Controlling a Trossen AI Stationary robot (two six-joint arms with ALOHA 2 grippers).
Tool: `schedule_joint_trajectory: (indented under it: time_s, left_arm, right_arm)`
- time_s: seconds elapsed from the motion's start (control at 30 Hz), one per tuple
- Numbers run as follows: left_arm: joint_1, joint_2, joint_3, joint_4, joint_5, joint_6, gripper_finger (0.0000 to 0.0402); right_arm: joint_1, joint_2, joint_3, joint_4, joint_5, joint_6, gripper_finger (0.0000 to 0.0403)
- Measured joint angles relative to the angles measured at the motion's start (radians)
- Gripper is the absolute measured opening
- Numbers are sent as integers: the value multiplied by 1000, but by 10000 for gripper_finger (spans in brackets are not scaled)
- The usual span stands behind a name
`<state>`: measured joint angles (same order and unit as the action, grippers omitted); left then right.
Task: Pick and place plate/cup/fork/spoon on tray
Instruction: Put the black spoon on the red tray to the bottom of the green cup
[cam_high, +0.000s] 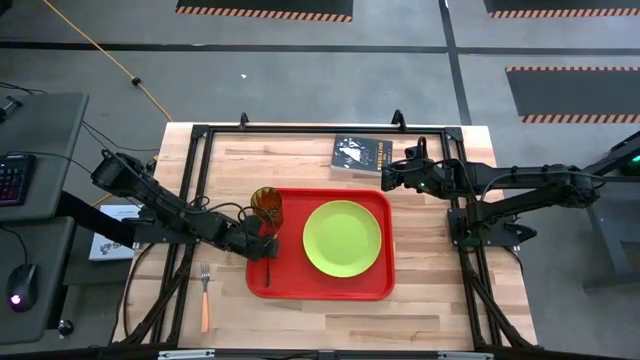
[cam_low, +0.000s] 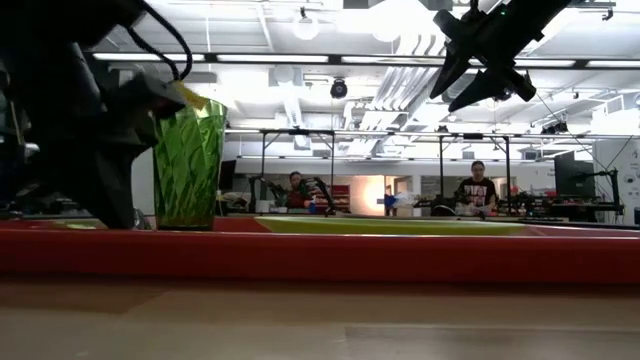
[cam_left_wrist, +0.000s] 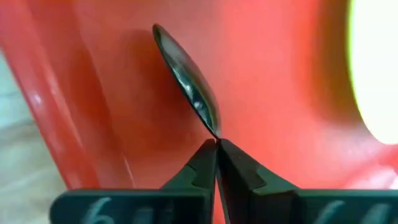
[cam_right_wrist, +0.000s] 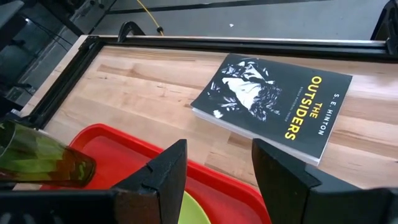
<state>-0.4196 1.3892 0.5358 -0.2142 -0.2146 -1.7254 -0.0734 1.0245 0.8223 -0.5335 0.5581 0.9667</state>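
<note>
The red tray (cam_high: 375, 285) lies mid-table. The lime-green plate (cam_high: 342, 237) lies flat on its right half. The green-to-amber cup (cam_high: 267, 207) stands upright in the tray's far left corner, and also shows in the low view (cam_low: 188, 165). The orange-handled fork (cam_high: 204, 295) lies on the table left of the tray. My left gripper (cam_high: 262, 248) is low over the tray's left part, shut on the spoon (cam_left_wrist: 186, 78). My right gripper (cam_high: 385, 178) is open and empty, raised above the tray's far right corner. My left gripper pinches the spoon between its two fingertips at the neck (cam_left_wrist: 216, 134), where the shiny bowl meets the handle. The fingers come from above, pointing down at the tray. The bowl (cam_left_wrist: 186, 78) sticks out past the fingertips, close over the tray floor. I cannot tell whether it touches.
A dark book (cam_high: 357, 156) lies on the table behind the tray, below my right gripper (cam_right_wrist: 217, 155). A black frame runs around the table's edges. Bare wood shows in front of the tray and left of it around the fork. People sit in the room beyond.
</note>
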Motion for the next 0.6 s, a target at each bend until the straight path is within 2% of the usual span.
schedule_joint_trajectory:
  time_s: [0.17,0.33,0.4,0.47,0.6]
  left_arm:
    - [-25,-101,0,7,18,93,3]
    - [-57,-251,0,105,33,273,2]
    - [-65,-312,0,194,78,366,2]
    - [-66,-360,3,295,128,413,1]
    - [-37,-388,82,289,163,472,1]
  right_arm:
    - [0,0,0,2,-19,-3,172]
    - [0,0,0,43,-105,-54,172]
    - [0,0,0,96,-197,-108,172]
    - [0,0,0,175,-336,-178,172]
    - [10,14,0,395,-647,-219,172]
